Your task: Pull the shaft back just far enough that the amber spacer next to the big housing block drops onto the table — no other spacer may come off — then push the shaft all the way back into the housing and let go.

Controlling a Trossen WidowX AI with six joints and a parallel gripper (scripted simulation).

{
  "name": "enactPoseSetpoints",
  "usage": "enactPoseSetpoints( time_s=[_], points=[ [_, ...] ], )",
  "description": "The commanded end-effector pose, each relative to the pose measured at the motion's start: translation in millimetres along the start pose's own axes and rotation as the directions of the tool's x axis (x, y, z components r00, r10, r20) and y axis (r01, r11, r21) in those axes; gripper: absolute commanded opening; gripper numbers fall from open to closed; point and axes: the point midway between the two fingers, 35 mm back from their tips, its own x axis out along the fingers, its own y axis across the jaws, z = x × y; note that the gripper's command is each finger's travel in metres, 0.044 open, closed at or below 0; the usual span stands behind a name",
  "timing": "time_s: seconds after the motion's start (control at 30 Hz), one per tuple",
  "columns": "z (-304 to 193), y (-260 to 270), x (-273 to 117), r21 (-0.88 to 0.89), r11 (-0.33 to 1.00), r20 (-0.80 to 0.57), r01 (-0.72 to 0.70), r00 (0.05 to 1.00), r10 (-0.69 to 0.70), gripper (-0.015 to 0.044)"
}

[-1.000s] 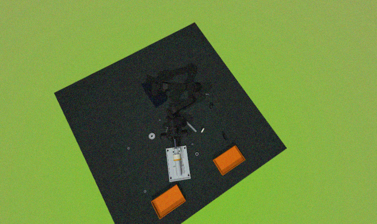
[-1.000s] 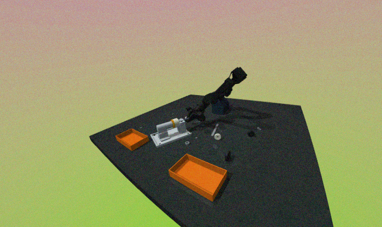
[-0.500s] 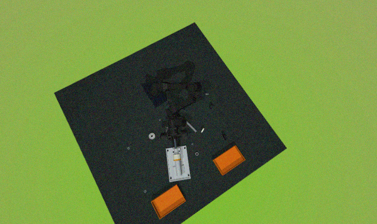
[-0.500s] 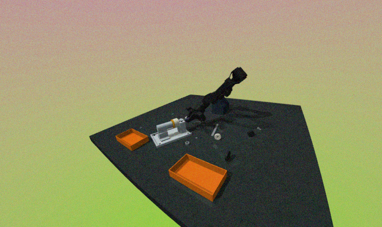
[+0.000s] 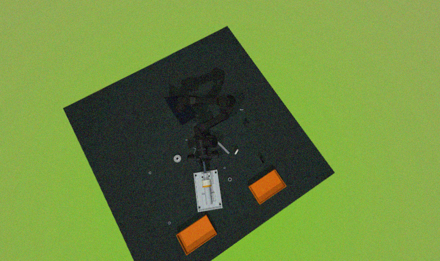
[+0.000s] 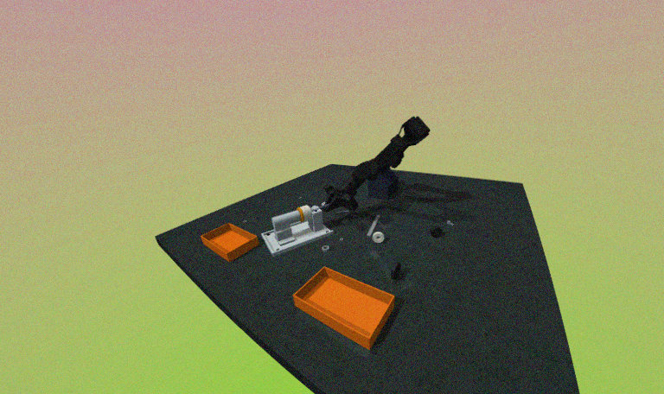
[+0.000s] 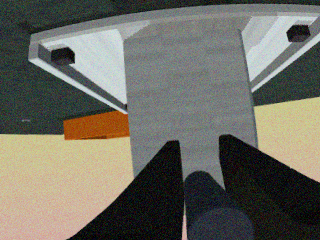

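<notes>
The dark blue-grey shaft (image 5: 204, 166) (image 7: 202, 186) runs from my gripper into the narrow upright support (image 6: 317, 219) (image 7: 190, 90) of the white fixture. My gripper (image 7: 199, 149) (image 6: 325, 206) is shut on the shaft, close outside that support. The amber spacer (image 5: 206, 186) (image 6: 300, 214) is still up in line with the shaft, against the big light-grey housing block (image 5: 208, 194) (image 6: 285, 224). Cream spacers (image 5: 206, 182) (image 6: 305, 212) sit between it and the support; their exact number is hard to tell. The shaft's far end is hidden.
The fixture's white base plate (image 5: 200, 206) (image 6: 274, 251) lies under the blocks. Orange trays (image 5: 196, 234) (image 5: 267, 186) (image 6: 229, 241) (image 6: 343, 304) stand nearby. A pale ring (image 5: 177, 158) (image 6: 378, 237), a grey rod (image 5: 223, 147) (image 6: 373, 225) and several small parts lie around.
</notes>
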Motion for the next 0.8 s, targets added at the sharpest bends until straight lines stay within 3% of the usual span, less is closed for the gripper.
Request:
enactPoseSetpoints(
  time_s=[0.0, 0.77],
  points=[
    [0.5, 0.3, -0.7, 0.004, 1.000, 0.000, -0.001, 1.000, 0.001, 0.0000],
    [1.7, 0.3, -2.7, 0.004, 1.000, 0.000, -0.001, 1.000, 0.001, 0.0000]
  ],
)
